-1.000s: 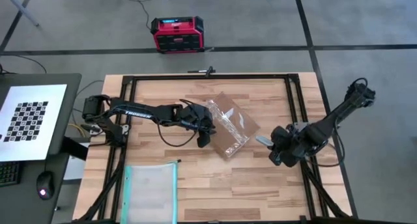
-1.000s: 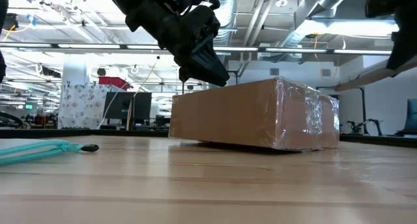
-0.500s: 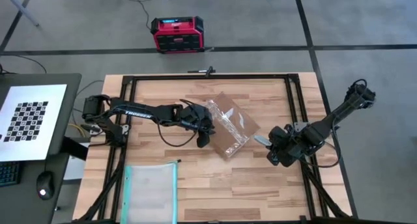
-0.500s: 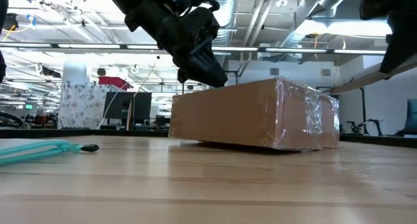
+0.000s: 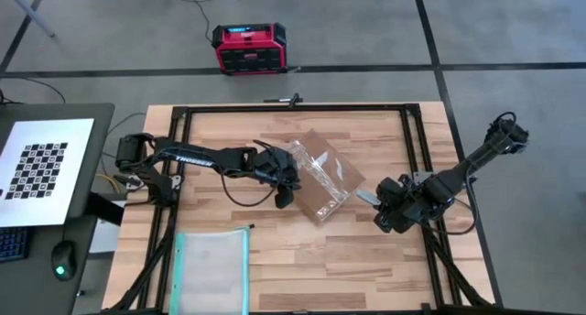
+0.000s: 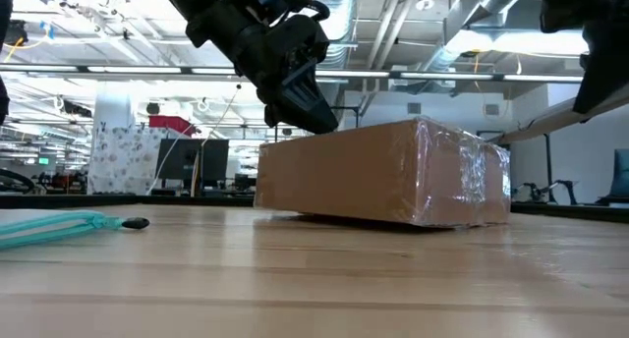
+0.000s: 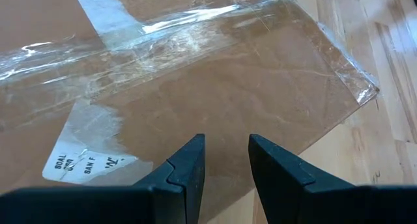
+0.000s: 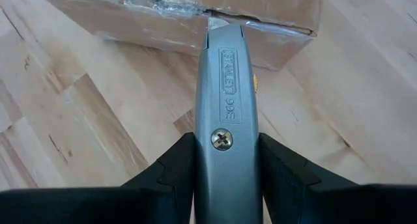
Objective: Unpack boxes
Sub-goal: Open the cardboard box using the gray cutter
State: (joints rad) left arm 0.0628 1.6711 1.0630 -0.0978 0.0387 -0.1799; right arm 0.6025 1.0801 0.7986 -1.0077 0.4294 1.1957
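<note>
I am getting ready to cut the tape on the box (image 5: 320, 176), which sits in the middle of the counter (image 5: 366, 260). My right jaws (image 8: 228, 152) hold a gray knife (image 8: 227, 87), tip near the box's side. My left jaws (image 7: 225, 162) hover over the box top, a little open, holding nothing. Next I need to push the knife to the tape.

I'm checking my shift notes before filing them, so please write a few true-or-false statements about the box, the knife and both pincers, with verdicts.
1. The right pincer holds a grey utility knife. True.
2. The cardboard box is open, flaps up. False: it lies closed and taped.
3. The left pincer grips the teal-edged pouch. False: it hovers over the box, holding nothing.
4. The knife points toward the box. True.
</note>
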